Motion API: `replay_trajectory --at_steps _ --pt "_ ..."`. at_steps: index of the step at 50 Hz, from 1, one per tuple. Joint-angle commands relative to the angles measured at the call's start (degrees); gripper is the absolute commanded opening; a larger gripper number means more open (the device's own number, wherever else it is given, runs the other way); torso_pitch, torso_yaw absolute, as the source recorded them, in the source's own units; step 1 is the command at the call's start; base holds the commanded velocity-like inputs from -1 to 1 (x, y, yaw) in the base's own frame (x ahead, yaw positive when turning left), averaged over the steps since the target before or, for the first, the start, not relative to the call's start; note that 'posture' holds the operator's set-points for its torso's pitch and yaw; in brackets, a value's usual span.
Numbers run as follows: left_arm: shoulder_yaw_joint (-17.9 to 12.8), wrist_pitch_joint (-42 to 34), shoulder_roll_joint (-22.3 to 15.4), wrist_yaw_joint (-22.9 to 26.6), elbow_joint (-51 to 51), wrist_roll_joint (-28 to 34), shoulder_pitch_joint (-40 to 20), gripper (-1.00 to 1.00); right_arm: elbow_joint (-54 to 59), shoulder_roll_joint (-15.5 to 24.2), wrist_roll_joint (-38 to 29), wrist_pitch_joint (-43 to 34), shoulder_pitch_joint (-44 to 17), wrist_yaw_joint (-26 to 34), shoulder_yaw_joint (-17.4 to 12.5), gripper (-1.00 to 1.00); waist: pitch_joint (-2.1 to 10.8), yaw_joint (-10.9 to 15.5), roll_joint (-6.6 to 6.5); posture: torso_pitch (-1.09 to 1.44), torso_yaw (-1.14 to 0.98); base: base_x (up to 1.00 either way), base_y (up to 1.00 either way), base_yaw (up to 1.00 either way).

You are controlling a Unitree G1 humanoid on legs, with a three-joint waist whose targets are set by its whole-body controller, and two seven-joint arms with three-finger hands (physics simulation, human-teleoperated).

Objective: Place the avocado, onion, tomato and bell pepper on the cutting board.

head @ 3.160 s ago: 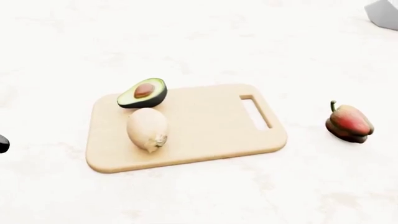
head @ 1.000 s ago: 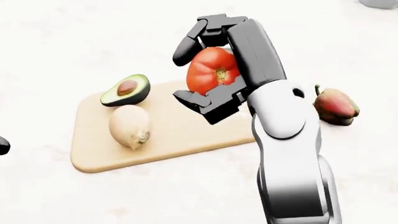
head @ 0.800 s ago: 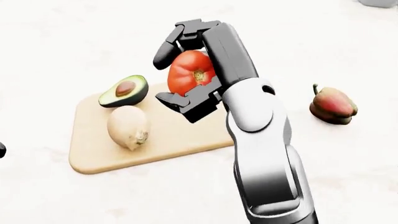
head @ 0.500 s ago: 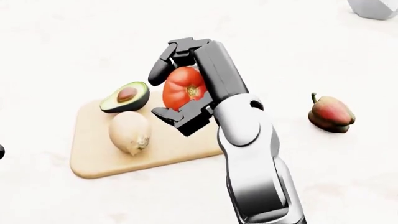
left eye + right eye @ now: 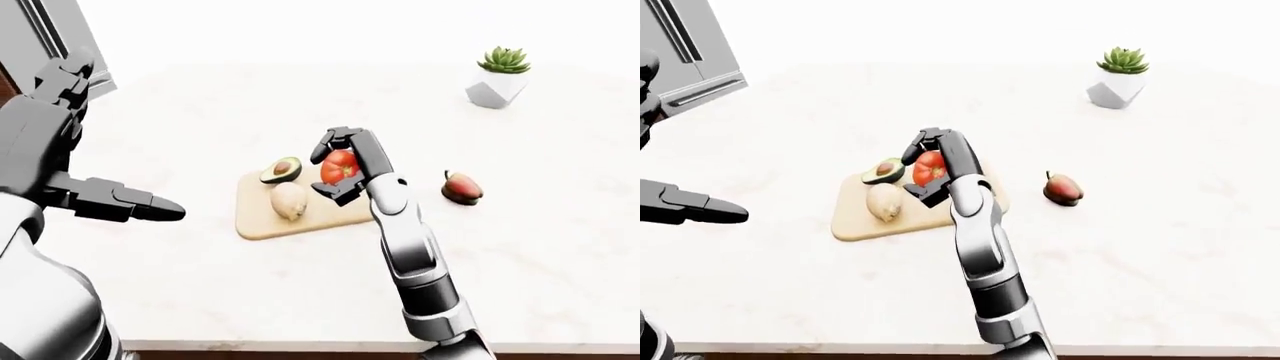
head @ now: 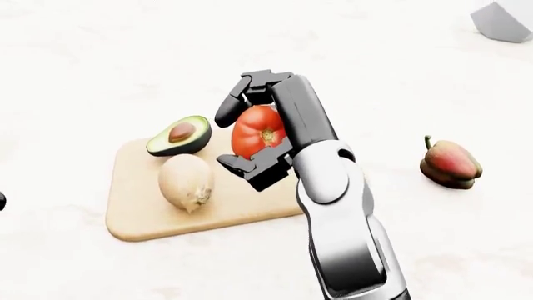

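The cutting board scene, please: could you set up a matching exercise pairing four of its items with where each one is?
Items:
1. avocado
2. onion
3. tomato
4. bell pepper

Places:
A. on the counter, right of the cutting board in the head view
B. gripped in the right hand, over the board
C. on the board, at its upper left edge in the head view
D. on the board, just below the avocado in the head view

Pairs: 1-C, 2-D, 3-B, 4-A
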State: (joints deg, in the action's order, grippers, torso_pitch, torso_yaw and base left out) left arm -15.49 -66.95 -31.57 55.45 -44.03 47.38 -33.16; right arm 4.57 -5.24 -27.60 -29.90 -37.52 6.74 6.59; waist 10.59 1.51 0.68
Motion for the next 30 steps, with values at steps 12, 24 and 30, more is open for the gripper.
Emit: replay_trajectory --at_steps 12,24,30 --pt "-0.6 0.7 -0.9 0.0 -1.3 1.0 -1.1 1.0 12.5 1.5 3.9 6.2 -8.7 -4.1 -3.1 -0.9 -0.64 -0.2 -1.92 -0.21 0.0 0.0 0.0 0.0" --pt "-0.9 0.9 -0.6 -0.3 -1.5 0.6 -0.5 1.0 12.0 1.4 3.9 5.9 -7.2 -4.0 -2.3 -0.61 -0.86 -0.3 -1.93 -0.21 0.0 0.0 0.0 0.0" --pt "-0.5 0.7 -1.1 -0.2 -0.9 0.6 -1.5 1.0 11.8 1.0 3.8 5.5 -7.2 -3.5 -2.2 -0.46 -0.75 -0.2 -1.83 -0.21 0.0 0.0 0.0 0.0"
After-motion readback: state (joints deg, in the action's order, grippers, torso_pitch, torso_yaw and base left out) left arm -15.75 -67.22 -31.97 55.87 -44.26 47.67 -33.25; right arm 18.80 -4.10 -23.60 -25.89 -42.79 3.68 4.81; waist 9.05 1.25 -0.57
